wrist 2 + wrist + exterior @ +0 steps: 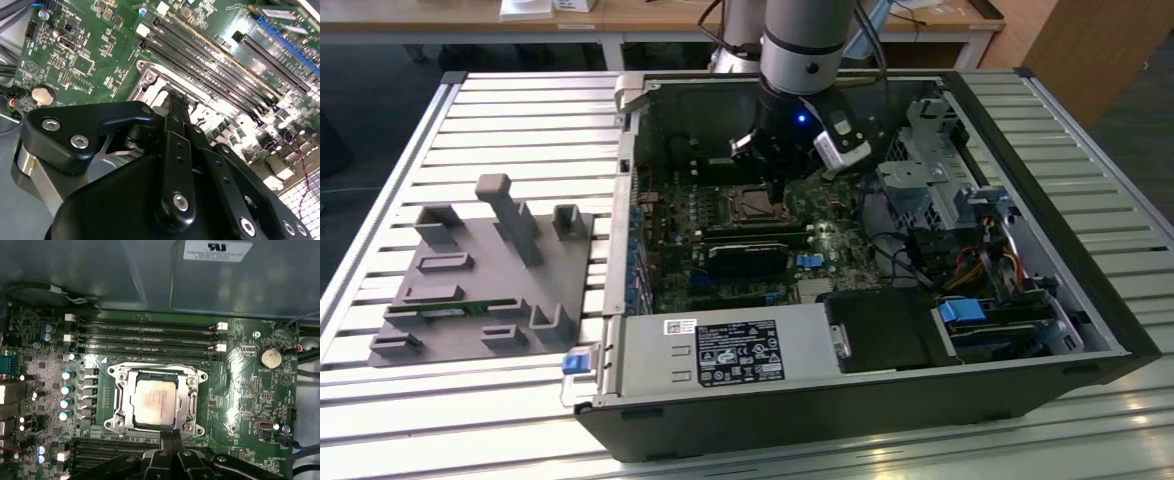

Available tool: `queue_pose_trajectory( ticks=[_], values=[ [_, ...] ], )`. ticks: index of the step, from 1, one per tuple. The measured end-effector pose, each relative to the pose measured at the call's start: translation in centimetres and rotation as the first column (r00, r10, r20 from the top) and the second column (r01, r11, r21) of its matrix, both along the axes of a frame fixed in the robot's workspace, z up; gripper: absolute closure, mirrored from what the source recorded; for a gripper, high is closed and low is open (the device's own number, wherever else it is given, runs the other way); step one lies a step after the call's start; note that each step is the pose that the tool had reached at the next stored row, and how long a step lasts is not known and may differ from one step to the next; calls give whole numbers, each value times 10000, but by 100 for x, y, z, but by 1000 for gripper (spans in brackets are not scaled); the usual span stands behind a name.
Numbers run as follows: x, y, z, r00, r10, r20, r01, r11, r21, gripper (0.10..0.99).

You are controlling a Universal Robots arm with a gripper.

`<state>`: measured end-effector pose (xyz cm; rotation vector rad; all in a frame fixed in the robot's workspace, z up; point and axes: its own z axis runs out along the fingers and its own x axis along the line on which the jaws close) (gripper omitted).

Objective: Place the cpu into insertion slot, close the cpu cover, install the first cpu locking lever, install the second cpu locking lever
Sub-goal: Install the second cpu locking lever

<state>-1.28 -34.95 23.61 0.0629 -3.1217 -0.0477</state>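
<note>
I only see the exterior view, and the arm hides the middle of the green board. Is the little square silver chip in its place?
Observer: Yes. In the first wrist view the small square silver-grey cpu lies flat in the middle of its socket.
Operator: Is the cover down?
Observer: It looks down. The thin silver metal cpu cover lies flat, framing the chip's edges.
Operator: Where's the gripper?
Observer: The black gripper has its tip right at the cover's edge, in both wrist views. I can't tell if it touches.
</note>
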Motion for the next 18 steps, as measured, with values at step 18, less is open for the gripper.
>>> queue_pose_trajectory(
  ticks=[18],
  values=[
    [0,-92,0,10000,0,0,0,10000,1,980]
  ],
)
